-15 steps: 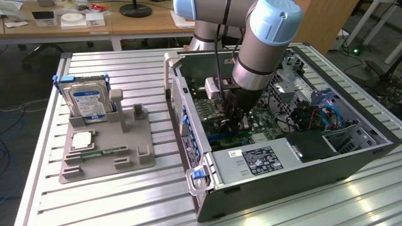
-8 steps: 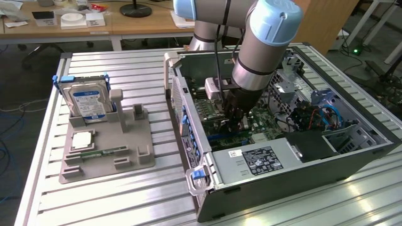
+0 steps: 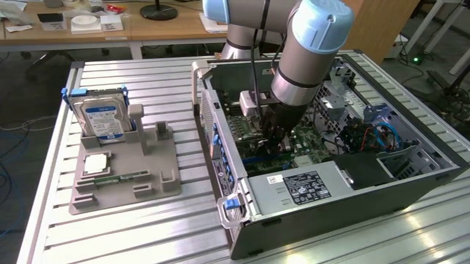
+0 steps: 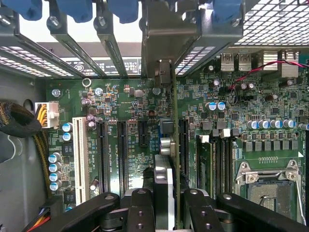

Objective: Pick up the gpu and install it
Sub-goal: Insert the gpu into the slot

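From my remote station I watch the arm reach down into the open case, which lies on its side on the slatted table. The gripper hangs low over the motherboard, inside the case walls.

In the wrist view the gripper has its jaws drawn narrow, and the black fingers clamp the gpu from both sides. I see the card edge-on, standing upright on the motherboard. It runs along the board between the black expansion slots and the memory slots. Its silver bracket reaches the rear wall of the case, among the blue-capped slot covers. I cannot tell whether its lower edge sits in a slot or hovers just above one. A white slot lies farther off on one side of the card, and the processor socket lies on the other.

On the table at the exterior view's left, well apart from the case, stands the grey fixture. It holds a hard drive upright at its far end, and a memory stick lies flat nearer the camera.
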Controlling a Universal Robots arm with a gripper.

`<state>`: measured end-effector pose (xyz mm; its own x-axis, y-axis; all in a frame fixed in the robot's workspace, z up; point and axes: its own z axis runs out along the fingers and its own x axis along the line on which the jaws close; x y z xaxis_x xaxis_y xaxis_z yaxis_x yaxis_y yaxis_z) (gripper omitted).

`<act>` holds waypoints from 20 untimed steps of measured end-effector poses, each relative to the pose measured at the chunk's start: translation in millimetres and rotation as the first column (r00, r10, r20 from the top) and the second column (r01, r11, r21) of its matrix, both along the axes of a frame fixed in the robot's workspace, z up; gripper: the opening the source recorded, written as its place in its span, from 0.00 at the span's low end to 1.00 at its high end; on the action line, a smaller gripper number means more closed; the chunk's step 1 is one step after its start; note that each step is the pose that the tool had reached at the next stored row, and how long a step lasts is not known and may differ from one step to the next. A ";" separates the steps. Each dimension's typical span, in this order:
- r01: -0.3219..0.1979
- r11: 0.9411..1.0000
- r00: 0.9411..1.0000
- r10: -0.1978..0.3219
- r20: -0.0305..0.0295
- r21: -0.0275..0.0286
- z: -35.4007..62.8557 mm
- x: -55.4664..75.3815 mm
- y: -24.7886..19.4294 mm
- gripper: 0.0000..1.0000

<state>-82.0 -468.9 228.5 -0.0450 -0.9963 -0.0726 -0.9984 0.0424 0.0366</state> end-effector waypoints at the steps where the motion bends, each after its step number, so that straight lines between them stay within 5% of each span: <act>1: 0.000 1.000 1.000 0.000 0.000 0.000 0.0 0.0 0.0 0.29; 17: 0.000 1.000 1.000 0.000 0.001 -0.001 5.7 -0.6 0.0 0.29; 19: 0.000 1.000 1.000 0.000 0.001 -0.006 5.8 -0.7 0.0 0.29; 20: 0.000 1.000 1.000 0.000 0.001 -0.014 5.8 -0.8 0.0 0.29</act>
